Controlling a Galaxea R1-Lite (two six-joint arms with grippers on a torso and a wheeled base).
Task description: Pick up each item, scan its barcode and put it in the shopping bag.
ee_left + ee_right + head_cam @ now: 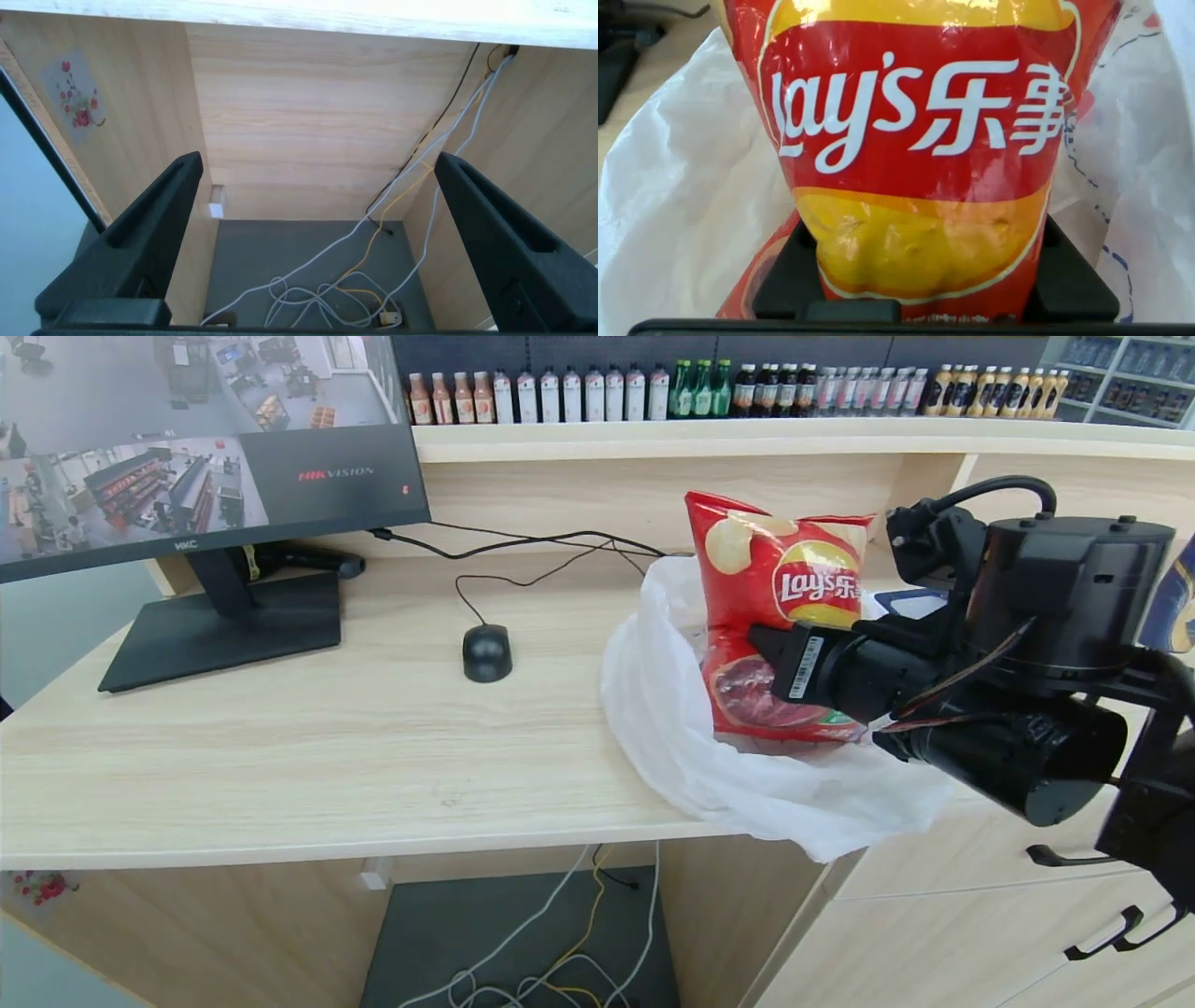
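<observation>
While the left gripper (318,182) is hanging low under the counter (327,737) with its fingers spread wide and nothing between them, facing loose cables (327,289) on the floor, it is giving no help with the shopping bag (653,709).

Nearer the work, the right gripper (761,663) is clamping the chip bag (780,607) around its lower half, one finger on each side. It is holding the packet upright, with the packet's bottom edge sitting in the mouth of the white plastic bag. The packet is bulging between the fingers in the right wrist view, so a harder squeeze is likely risking crushed chips or a burst seam.

The shopping bag is lying slack at the right front corner of the counter, and part of its film is drooping over the edge. That is looking like the main hazard: nothing is pinning the bag down, so weight dropped near that lip could be pulling the whole thing off the counter. The tall packet is also likely to topple outward once let go, since the limp walls are offering little support. A finger withdrawing through the film could be snagging it and dragging the bag along.

Farther back, the mouse (486,652) and the monitor (187,439) are sitting well apart from the bag, out of harm's way, and the bottles (653,392) are lining the shelf beyond.
</observation>
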